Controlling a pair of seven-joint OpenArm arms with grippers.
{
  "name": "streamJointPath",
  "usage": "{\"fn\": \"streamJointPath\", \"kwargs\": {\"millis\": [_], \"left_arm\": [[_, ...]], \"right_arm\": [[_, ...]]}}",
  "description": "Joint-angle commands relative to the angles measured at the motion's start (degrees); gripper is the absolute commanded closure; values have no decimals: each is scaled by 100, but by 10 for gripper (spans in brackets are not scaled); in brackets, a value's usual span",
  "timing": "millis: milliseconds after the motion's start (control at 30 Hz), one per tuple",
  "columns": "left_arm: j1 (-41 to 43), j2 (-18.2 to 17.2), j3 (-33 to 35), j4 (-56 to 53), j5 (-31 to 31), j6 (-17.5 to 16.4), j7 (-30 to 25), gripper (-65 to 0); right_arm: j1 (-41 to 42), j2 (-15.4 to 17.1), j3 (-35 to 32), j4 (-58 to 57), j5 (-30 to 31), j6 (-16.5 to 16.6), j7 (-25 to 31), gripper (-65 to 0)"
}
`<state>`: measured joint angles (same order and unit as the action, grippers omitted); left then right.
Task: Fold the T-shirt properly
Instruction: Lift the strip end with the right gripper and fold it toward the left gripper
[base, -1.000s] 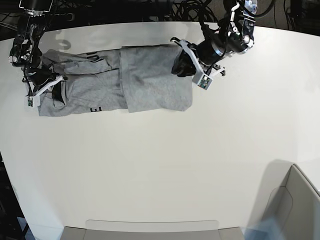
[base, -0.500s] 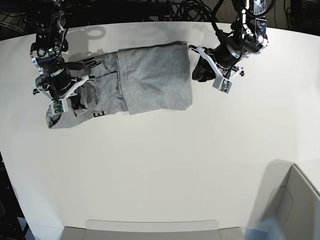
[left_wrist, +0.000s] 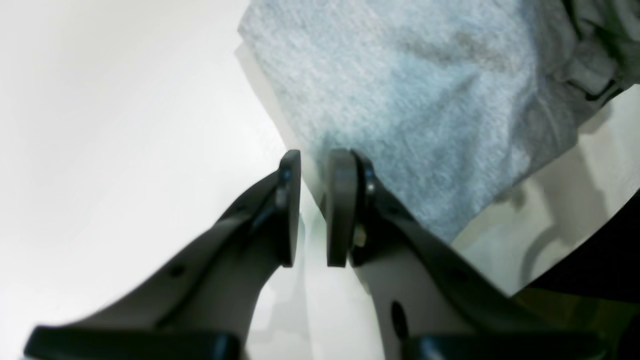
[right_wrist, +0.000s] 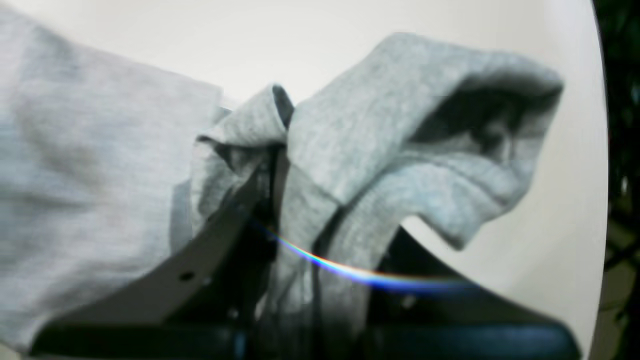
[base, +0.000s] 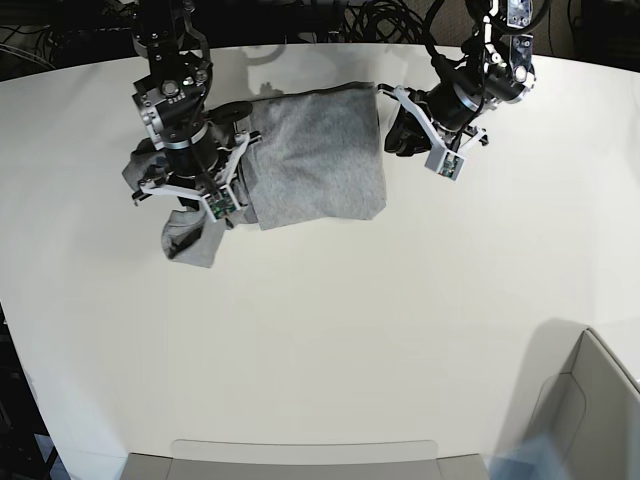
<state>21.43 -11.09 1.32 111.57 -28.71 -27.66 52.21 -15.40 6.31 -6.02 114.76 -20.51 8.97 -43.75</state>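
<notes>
The heather-grey T-shirt lies at the table's far side, its right part a flat folded panel. My right gripper is shut on a bunched end of the T-shirt, lifted off the table, with cloth hanging below it and draped over the fingers. My left gripper hovers just past the panel's right edge. In the left wrist view my left gripper is open by a narrow gap, with only table showing between the pads, and the T-shirt lies just beyond its tips.
A grey bin stands at the near right corner. A flat grey tray edge runs along the near side. Black cables lie past the table's far edge.
My right gripper has carried the bunched end of the T-shirt rightward, up to the folded panel. My left gripper slid off the panel to the right and now holds still.
</notes>
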Motion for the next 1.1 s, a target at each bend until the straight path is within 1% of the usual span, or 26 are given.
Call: {"fn": "streamJointPath", "kwargs": {"millis": [0,100,233,367,467,567,867,1033,1067], "left_arm": [[-11,-20,-14,91,-87,-25,-126,-92],[-11,-12,-14,83,-87,-25,-126,-92],[-11,-12,-14,83,-87,-25,-126,-92],[-11,-12,-14,83,-87,-25,-126,-92],[-11,-12,-14,83,-87,-25,-126,-92],[-11,-12,-14,83,-87,-25,-126,-92],[-11,-12,-14,74,-87,-25,-126,-92],[-11,-12,-5,74,-87,-25,-126,-92],[-11,-12,-5,74,-87,-25,-126,-92]], "right_arm": [[59,-46,-141,115,-177,-49,168,0],[111,-178,-536,106,-634,-49,168,0],[190,-292,-897,-131,-951,-49,159,0],[331,-336,-1248,-395,-1285,-58,177,0],[437,-345,-1468,-632,-1338,-58,150,0],[472,-450,-1547,-799,-1347,-58,159,0],[445,-468,-2092,-905,-1347,-58,150,0],[480,-477,-2163,-1230,-1355,-58,177,0],[480,-477,-2163,-1256,-1355,-58,186,-19]]}}
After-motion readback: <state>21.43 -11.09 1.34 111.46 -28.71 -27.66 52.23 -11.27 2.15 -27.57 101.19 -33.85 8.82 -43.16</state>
